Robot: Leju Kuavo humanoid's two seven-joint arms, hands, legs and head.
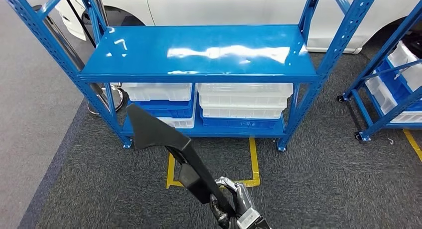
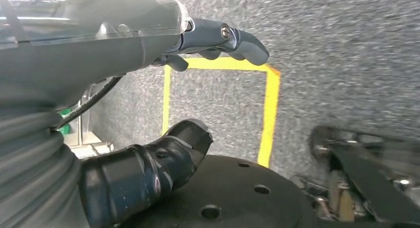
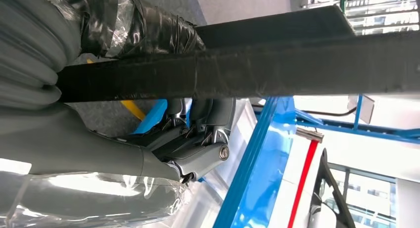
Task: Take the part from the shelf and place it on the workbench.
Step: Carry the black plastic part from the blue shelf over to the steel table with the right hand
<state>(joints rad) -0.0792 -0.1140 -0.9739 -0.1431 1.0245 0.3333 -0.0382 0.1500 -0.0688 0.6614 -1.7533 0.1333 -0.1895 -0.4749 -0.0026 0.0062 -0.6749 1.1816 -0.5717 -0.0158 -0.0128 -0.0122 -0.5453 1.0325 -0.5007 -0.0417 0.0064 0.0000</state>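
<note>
1. Part [image 1: 164, 139]: a long black piece, broad and flat at the far end and narrowing to a slim stem, is sticking up and forward out of the right hand [image 1: 234, 201], in front of the blue shelf [image 1: 199, 52] and above the grey carpet [image 1: 323, 179].
2. Right hand's fingers [image 3: 200, 111] are wrapping around the narrow stem; the right wrist view is showing them clamped on the dark bar [image 3: 297, 69], thumb on the opposite side.
3. Handling, as a judgement: the part is looking stiff and fairly light, probably moulded plastic, with a matte surface that should not be slipping. Because the grip is sitting at the thin end, the wide end is likely acting as a lever, so it may be swinging or twisting in the fingers.
4. Left hand [image 2: 208, 44] is hanging over the carpet with nothing in it, fingers loosely curled and apart from the thumb.
5. White bins [image 1: 244, 99] are sitting stacked on blue bins [image 1: 239, 123] on the lower level of the shelf; their contents are hidden.
</note>
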